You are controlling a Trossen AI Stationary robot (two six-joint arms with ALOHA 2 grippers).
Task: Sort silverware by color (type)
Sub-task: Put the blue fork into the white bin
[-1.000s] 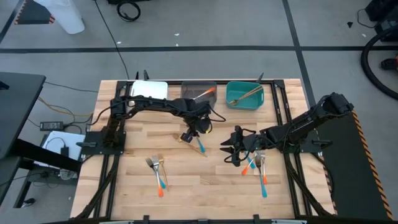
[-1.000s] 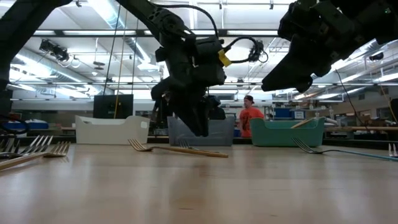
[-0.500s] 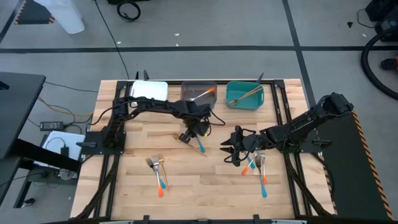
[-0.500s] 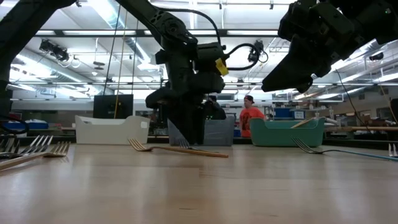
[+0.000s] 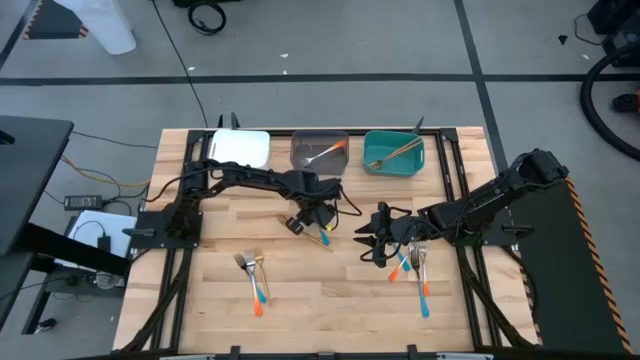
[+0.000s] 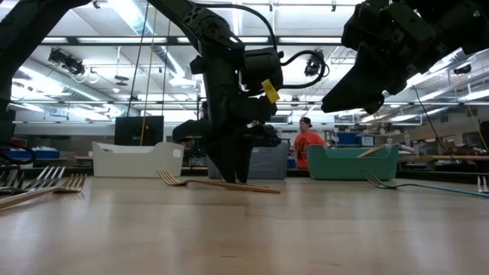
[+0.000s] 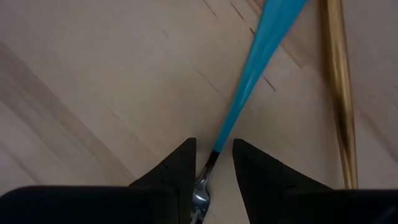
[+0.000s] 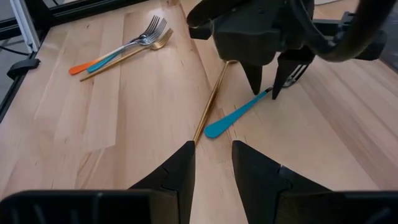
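A: The left gripper (image 7: 212, 163) is sitting down on the table (image 5: 220, 300) with its fingers apart, straddling the neck of the blue fork (image 7: 261, 68) where the metal meets the handle. It isn't clamped yet. What is worrying you?

B: The neck is thin and is lying flat on the wood. If the fingers are closing a little high, they are likely sliding over it and pinching nothing. If they are catching only one edge, the fork is probably spinning or skidding away.

A: And the gold fork (image 8: 212, 102)?

B: It is lying just beside the blue fork, nearly touching near the handle ends. A skewed pinch is risking a nudge to it, or dragging both up together.

A: Where is the right gripper (image 8: 211, 163)?

B: It is hovering above the table right of centre, fingers apart, holding nothing, facing the left one. It is close enough that a wide swing by either arm is risking a bump.

A: How are the materials looking?

B: The blue handle is looking like smooth plastic, flat and flaring to a rounded end. The neck and tines are polished metal, slick. The gold fork is one slim shiny bar. The table is pale wood in planks, with fine seams.

A: The rest of the silverware?

B: A small bunch (image 5: 253, 275) is lying near the front left, another (image 5: 415, 270) front right. The grey bin (image 5: 320, 152) and teal bin (image 5: 393, 152) are each holding a piece or two; the white bin (image 5: 240, 148) is showing nothing I can make out.
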